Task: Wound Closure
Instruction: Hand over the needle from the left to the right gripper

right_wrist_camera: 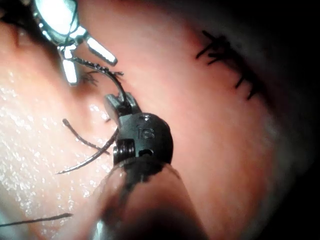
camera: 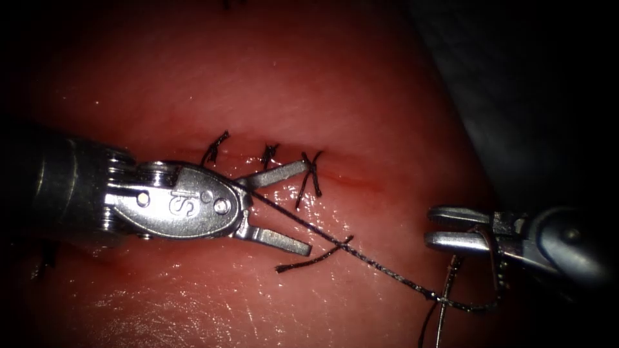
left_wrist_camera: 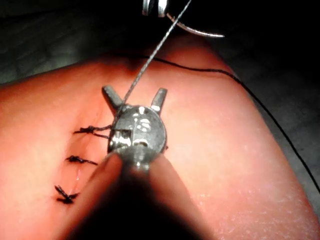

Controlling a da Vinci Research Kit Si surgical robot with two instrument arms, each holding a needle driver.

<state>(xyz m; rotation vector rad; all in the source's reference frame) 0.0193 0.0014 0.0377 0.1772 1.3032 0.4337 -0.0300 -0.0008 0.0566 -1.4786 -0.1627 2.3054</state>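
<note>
The left pincer (camera: 277,209) stands wide open over the cut (camera: 348,180), holding nothing; the thread (camera: 361,254) runs taut between its jaws. Three dark stitches (camera: 267,154) cross the cut. Right of the cut, the right pincer (camera: 445,229) is closed on the needle (right_wrist_camera: 87,159), free of the tissue (camera: 290,84).
</note>
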